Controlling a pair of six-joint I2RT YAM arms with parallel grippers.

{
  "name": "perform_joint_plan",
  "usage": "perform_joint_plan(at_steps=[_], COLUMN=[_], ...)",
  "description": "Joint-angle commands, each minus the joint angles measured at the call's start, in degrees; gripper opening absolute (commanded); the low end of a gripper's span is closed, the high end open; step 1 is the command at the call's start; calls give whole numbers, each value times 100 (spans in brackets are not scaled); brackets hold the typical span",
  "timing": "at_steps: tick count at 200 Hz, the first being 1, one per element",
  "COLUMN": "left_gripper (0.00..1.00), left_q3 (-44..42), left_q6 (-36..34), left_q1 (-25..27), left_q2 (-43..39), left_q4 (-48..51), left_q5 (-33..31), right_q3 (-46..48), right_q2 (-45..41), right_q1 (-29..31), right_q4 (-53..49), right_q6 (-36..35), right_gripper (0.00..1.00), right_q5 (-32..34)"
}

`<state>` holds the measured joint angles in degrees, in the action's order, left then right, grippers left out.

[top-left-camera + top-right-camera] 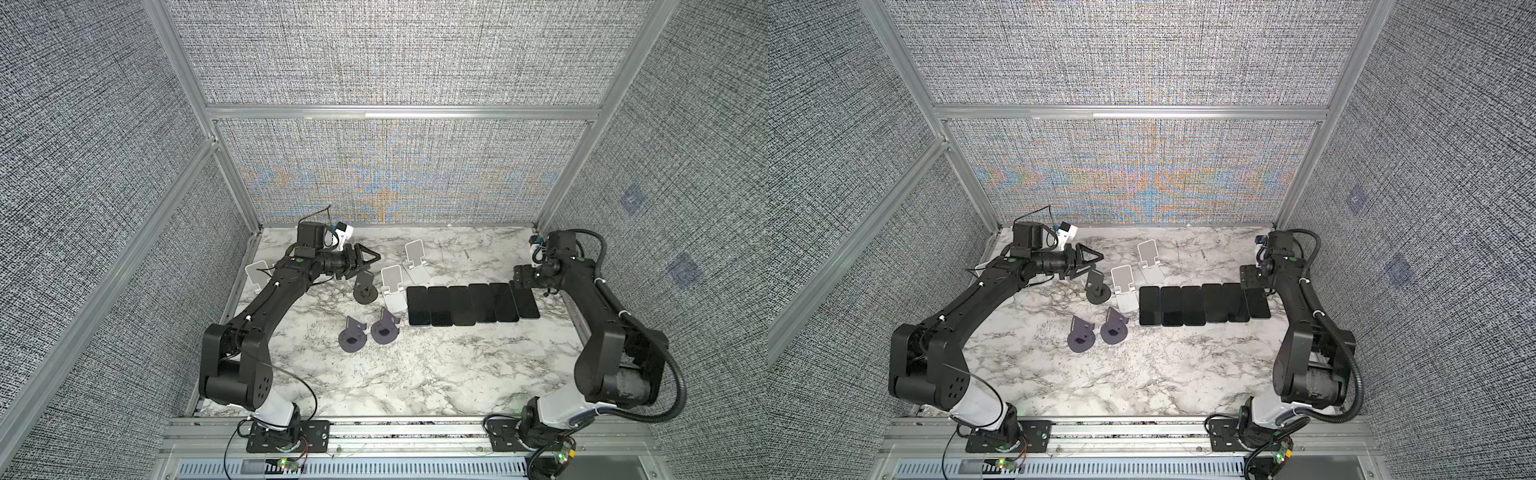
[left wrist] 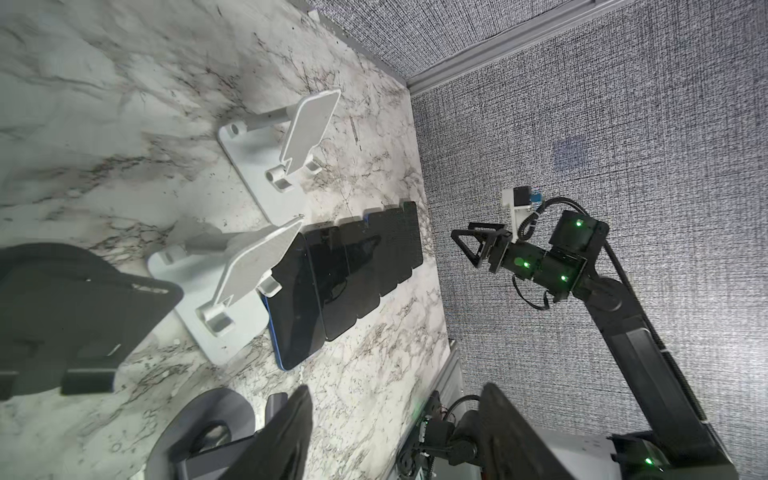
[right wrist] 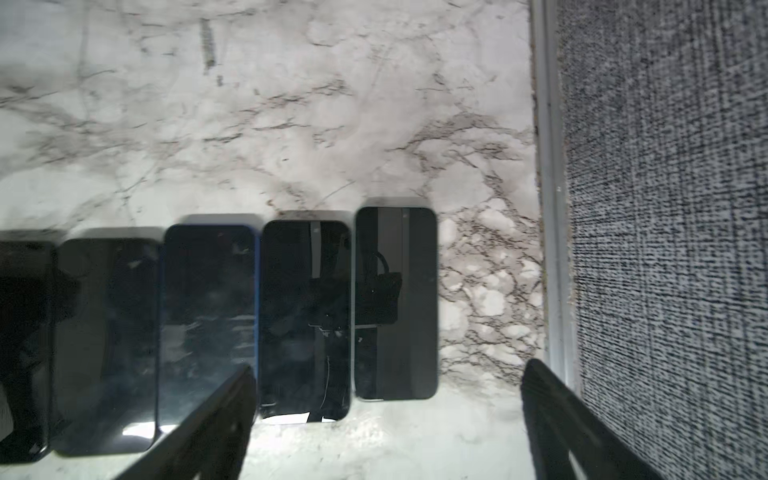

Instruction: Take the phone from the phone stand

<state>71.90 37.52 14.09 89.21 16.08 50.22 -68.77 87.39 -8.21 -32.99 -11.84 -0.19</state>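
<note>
1. Filling the floor of the cell, the marble table (image 1: 436, 374) carries everything else.
2. The left arm (image 1: 266, 307) reaches toward the far left part of the table. The right arm (image 1: 598, 324) runs along the right edge toward the back.
3. Six phones (image 1: 469, 305) lie flat, screens up, side by side in one row right of the middle; none sits on a stand. The end phone (image 3: 397, 303) closes the row on the right.
4. The white stands are all empty: the rear white stand (image 1: 415, 262) and the front white stand (image 1: 392, 291) stand just left of the row, and the side white stand (image 1: 257, 274) is half hidden behind the left arm.
5. The black stand (image 1: 365, 289) is empty too, as are the first grey stand (image 1: 352, 334) and the second grey stand (image 1: 385, 328) nearer the front.
6. The right gripper (image 3: 390, 368) hangs over the end phone, fingers spread wide and gripping nothing.
7. The left gripper (image 2: 397, 388) hovers by the black stand, fingers apart and empty.
</note>
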Motion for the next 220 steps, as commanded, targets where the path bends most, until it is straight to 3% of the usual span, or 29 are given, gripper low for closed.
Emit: perform_joint_plan(at_steps=[1, 19, 24, 40, 55, 85, 117, 164, 185, 220], left_gripper=[73, 96, 99, 99, 99, 99, 99, 99, 99, 99], left_q3=[251, 336, 289, -71, -459, -1241, -2614, -4156, -4488, -4750], left_q6=[-1021, -1387, -1420, -1423, -1498, -1653, -1835, -2493, -2916, -3191], left_q1=[-11, -11, -6, -9, -11, -10, -11, -20, -76, -205], left_q2=[-268, -573, -660, -1024, -1433, -2317, -3030, -2968, -2552, -1815], left_q4=[1008, 1416, 1447, 1343, 1204, 865, -261, -2162, -3019, -4244], left_q5=[-919, -1664, -1744, -2088, -2789, -4970, -7090, -9009, -9447, -9135], right_q3=[414, 757, 848, 1135, 1652, 2414, 3032, 3683, 3837, 3797], right_q2=[-429, -784, -868, -1121, -1296, -1538, -1464, -1145, -925, -715], right_q1=[415, 739, 831, 1151, 1444, 1837, 2018, 2176, 2199, 2220], right_q4=[491, 733, 805, 1082, 1435, 2232, 3064, 4445, 4991, 5396], right_q6=[239, 509, 593, 768, 839, 967, 890, 575, 504, 338], right_gripper=[99, 99, 99, 99, 99, 99, 99, 99, 99, 99], right_q5=[-122, -181, -215, -103, 152, 705, 897, 1238, 1275, 1479])
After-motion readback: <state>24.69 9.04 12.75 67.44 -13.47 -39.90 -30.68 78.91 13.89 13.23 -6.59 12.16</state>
